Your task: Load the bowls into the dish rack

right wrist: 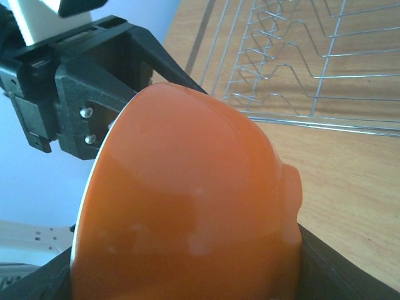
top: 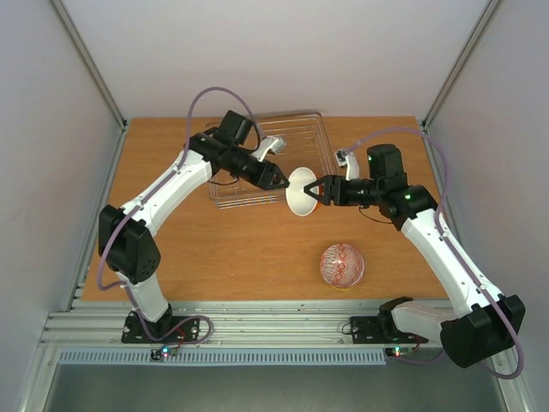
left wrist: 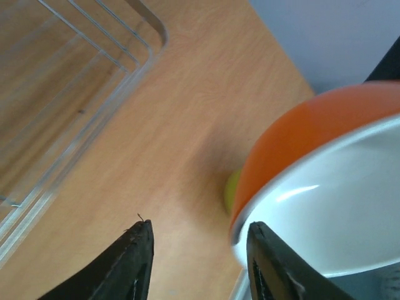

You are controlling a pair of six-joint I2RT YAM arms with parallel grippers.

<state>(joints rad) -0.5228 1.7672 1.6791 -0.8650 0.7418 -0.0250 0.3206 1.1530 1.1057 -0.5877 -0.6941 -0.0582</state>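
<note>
Starting at the left: the left arm reaches over the dish rack, and the left gripper stops short of the rack's front right corner. Its jaws are partly spread with nothing between them. In the left wrist view you can see bare table in the gap, and one finger sits just beside the bowl's rim without clamping it.

Next over is the orange bowl (white inside), up in the air just off the rack's front right corner. It's tipped on its side with the opening facing the left gripper, and it isn't in the rack yet.

The right gripper has got it. The fingers are closed on the bowl from the far side of the rack corner, and in the right wrist view the orange outside bulges between them.

Further out from the rack, toward the arm bases, a red-patterned bowl sits on the table, well apart from everything else.
</note>
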